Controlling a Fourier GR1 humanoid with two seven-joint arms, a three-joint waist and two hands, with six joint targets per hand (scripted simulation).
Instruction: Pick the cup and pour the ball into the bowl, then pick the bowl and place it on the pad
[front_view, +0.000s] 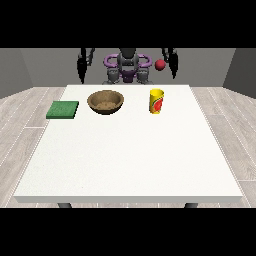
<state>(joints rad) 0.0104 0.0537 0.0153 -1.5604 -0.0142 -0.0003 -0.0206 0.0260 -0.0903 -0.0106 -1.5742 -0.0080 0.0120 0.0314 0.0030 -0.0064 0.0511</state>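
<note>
Yellow, with a red mark on its side, the cup (156, 101) is standing upright on the white table (128, 160), toward the far edge and right of centre as you look at it. Its long axis is running straight up. The hand at the view's right (173, 67) is hanging behind and above it, well apart but clearly nearer than the hand at the view's left (81, 69). Of the two hands, only the right-side one is holding anything; how their fingers lie you cannot tell. A red ball (160, 64) is showing in the right-side hand, above the cup rather than inside it. The brown wooden bowl (105, 102) is sitting to the cup's left, and the green pad (63, 110) is lying further left, near the table's edge.
</note>
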